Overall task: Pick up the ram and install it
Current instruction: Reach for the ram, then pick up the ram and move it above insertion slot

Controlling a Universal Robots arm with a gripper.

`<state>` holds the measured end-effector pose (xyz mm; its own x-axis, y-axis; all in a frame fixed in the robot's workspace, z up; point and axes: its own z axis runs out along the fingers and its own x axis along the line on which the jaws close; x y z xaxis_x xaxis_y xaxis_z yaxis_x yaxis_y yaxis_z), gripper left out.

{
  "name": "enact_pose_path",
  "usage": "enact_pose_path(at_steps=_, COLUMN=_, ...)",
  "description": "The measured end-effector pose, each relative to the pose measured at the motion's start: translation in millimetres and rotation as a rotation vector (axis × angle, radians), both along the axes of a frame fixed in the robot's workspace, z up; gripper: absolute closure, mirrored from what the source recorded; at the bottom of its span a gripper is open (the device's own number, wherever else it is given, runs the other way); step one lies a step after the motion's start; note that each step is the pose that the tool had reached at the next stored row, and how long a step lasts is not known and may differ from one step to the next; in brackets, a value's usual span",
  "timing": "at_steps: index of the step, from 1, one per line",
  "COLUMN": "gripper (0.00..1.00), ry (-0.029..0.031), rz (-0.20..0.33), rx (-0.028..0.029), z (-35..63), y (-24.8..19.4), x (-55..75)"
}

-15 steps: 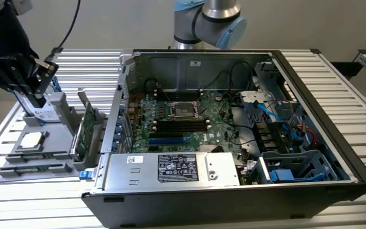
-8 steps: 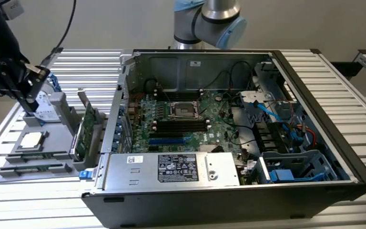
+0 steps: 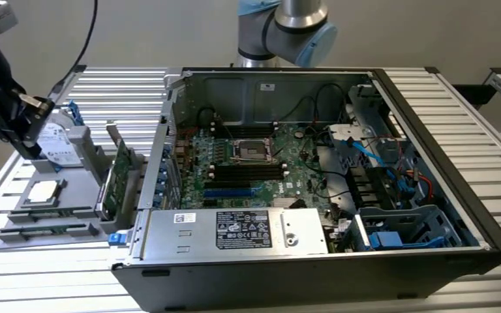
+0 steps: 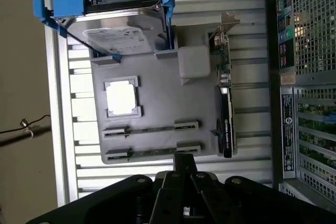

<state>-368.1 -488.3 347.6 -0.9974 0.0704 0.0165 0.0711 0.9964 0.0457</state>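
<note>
Two ram sticks (image 4: 151, 128) lay parallel on the tray (image 4: 157, 98), long axes toward the computer case (image 3: 320, 283). My gripper (image 4: 185, 162) hung clenched, empty.

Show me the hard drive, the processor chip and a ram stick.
hard drive (image 4: 119, 32): wrist view, on its labelled top face.
processor chip (image 4: 122, 98): wrist view, middle of its bright lid.
ram stick (image 4: 152, 128): wrist view, midway along the stick nearer the chip.

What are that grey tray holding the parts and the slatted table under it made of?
The grey tray looks like matte plastic, perhaps printed: even dull grey with moulded slots. The table looks like bare aluminium: silvery ribbed slats with a soft sheen.
</note>
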Motion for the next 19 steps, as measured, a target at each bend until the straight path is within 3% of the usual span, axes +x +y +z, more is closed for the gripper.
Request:
enact_pose_path(at_steps=12, gripper=0.89, ry=0.0001, rz=0.019, rx=-0.0045, z=-12.2, y=-0.3, x=-25.4)
enact_pose_path(at_steps=19, gripper=0.89, ry=0.0001, rz=0.020, rx=-0.0059, z=-12.7, y=-0.3, x=-26.6)
